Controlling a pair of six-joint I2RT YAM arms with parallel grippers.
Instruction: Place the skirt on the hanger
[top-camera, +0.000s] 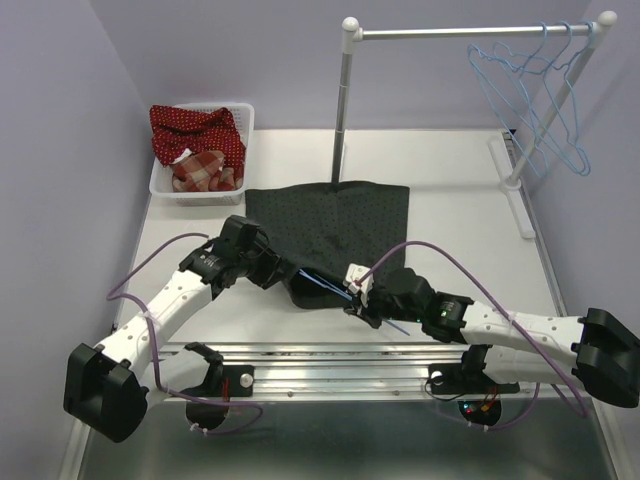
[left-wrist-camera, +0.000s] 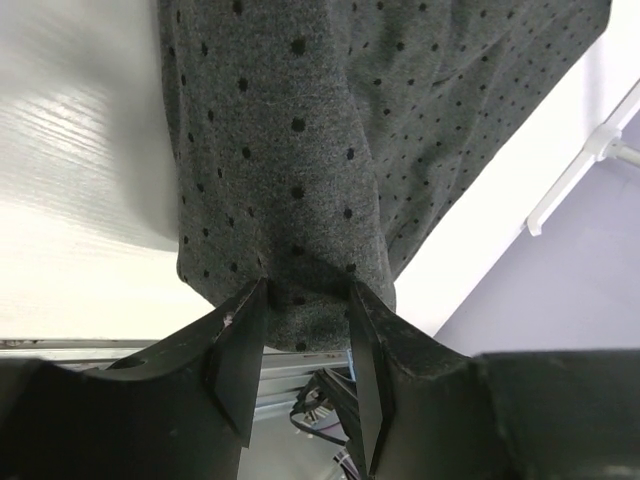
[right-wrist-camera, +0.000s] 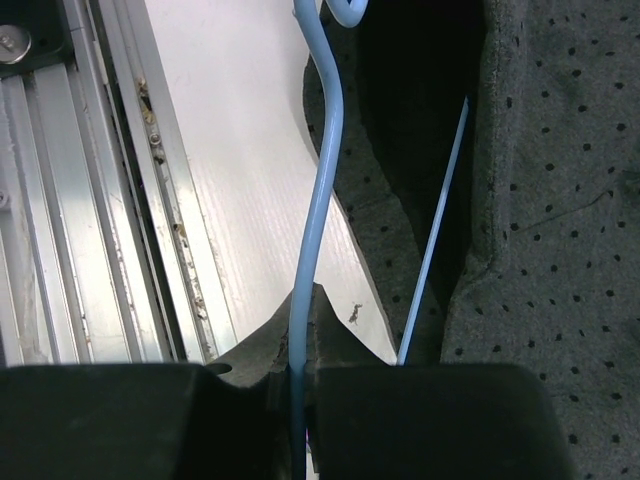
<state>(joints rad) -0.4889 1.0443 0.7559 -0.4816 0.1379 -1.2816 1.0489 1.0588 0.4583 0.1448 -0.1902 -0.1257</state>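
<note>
Right pincer (right-wrist-camera: 303, 335) clamped on the hanger (right-wrist-camera: 318, 150), one, thin light-blue wire, curved neck above the fingers, straight bar slipping under the skirt (left-wrist-camera: 300, 150) just right of them. Left pincer (left-wrist-camera: 300, 345) jaws apart, skirt's folded hem between them. One skirt, soft charcoal dotted fabric, flat on white bench (top-camera: 470, 230) beyond both pincers. Farther off: metal rail (top-camera: 470, 32) with spare hangers (top-camera: 548, 120), overlapping, count unclear; one white basket (top-camera: 165, 180) holding red dotted cloth (top-camera: 195, 125) and plaid cloth (top-camera: 200, 172).
</note>
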